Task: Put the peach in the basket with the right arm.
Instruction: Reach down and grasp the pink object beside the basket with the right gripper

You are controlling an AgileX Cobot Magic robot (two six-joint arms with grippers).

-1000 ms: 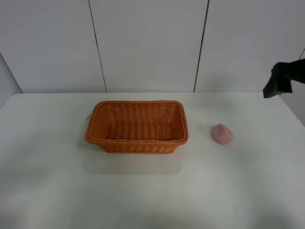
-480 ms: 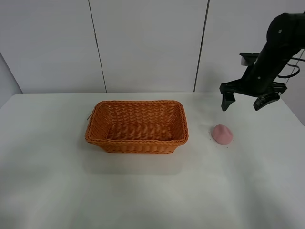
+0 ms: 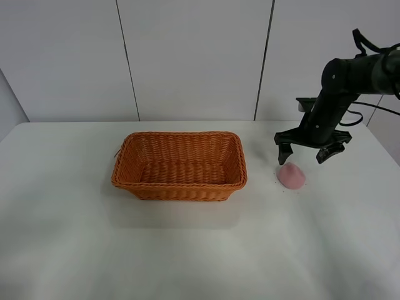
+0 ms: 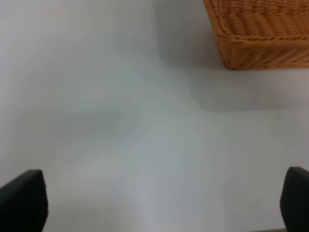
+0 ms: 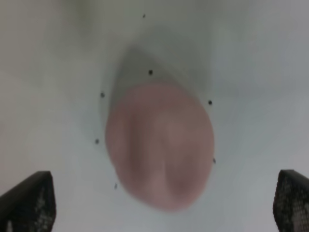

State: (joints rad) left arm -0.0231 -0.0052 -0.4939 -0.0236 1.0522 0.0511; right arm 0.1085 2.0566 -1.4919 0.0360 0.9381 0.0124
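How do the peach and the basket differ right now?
The peach is small, smooth and pale pink; the basket is far larger, woven and orange-brown. The peach is rounded; the basket is rectangular and hollow. The open right claw hovers over the peach, not the basket. Both rest on the white table.

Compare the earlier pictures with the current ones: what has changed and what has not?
The right arm swung in from the right and lowered; its open right gripper now hovers just above the peach, gripping nothing. The peach and basket stayed put.
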